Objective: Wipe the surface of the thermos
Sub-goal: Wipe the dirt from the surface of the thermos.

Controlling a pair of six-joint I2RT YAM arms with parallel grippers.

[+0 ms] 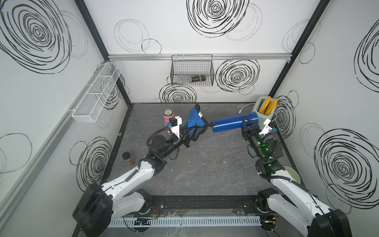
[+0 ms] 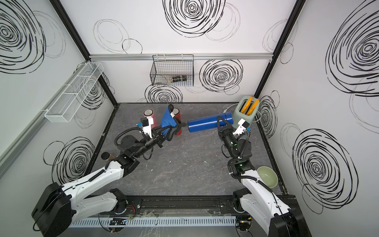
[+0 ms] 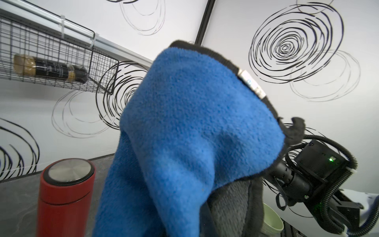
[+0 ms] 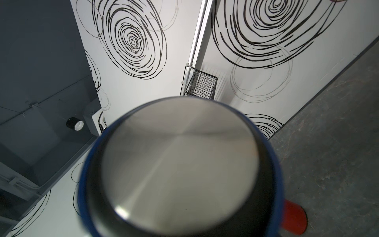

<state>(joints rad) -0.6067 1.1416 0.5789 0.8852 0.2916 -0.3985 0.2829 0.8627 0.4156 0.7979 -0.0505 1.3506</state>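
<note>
left hand (image 1: 190,133): closed tight on blue cloth (image 1: 192,121)
right hand (image 1: 248,124): grips blue thermos (image 1: 227,123), held level
thermos free end: near left hand

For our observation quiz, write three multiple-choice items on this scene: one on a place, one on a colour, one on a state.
1. Where is the bottle?
A) black basket
B) white basket
C) bowl

2. What colour is the cloth?
A) red
B) green
C) blue

3. How is the blue thermos?
A) standing on the table
B) gripped by the right end effector, roughly level
C) in the toaster

Answers:
1 A, it lies behind the black wire mesh.
2 C, blue pile fills the left wrist view.
3 B, the jaws clasp its body in both top views.
</note>
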